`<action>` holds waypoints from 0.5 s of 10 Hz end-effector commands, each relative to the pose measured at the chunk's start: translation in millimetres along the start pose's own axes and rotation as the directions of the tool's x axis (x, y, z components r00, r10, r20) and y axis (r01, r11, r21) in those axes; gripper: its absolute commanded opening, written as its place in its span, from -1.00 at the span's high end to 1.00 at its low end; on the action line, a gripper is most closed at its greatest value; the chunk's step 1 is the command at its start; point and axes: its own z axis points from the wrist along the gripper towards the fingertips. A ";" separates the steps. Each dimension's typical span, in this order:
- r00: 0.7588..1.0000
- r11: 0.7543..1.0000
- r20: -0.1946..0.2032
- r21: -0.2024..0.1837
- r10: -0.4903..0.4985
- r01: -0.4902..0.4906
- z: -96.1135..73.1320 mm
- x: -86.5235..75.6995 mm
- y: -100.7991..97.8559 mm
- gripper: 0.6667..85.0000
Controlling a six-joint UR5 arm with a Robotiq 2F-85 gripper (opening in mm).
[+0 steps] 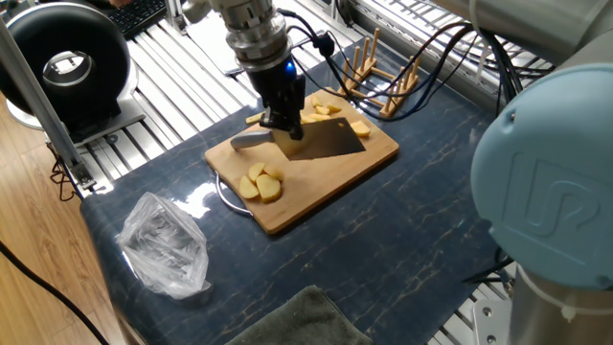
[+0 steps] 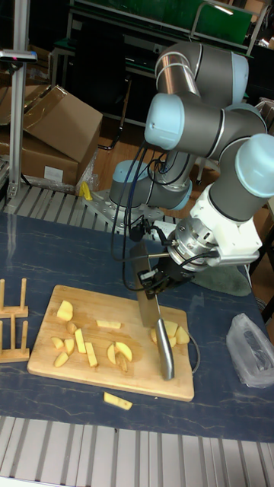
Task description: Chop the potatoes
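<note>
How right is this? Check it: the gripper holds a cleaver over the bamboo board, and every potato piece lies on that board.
Wrong in one respect: not every piece is on the board. The tall fixed view shows one potato stick off the bamboo board, on the blue mat beside its edge. The gripper does hold the cleaver over the board.
</note>
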 end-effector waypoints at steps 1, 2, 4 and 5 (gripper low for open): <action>0.999 1.000 -0.051 -0.024 0.008 -0.009 6.2 12.7 11.3 0.99; 0.999 1.000 -0.054 -0.025 0.006 -0.008 10.1 13.6 11.3 0.99; 0.998 0.999 -0.060 -0.043 -0.001 -0.001 17.6 18.7 11.5 0.99; 0.997 0.999 -0.074 -0.040 0.007 -0.010 19.6 23.1 11.4 0.99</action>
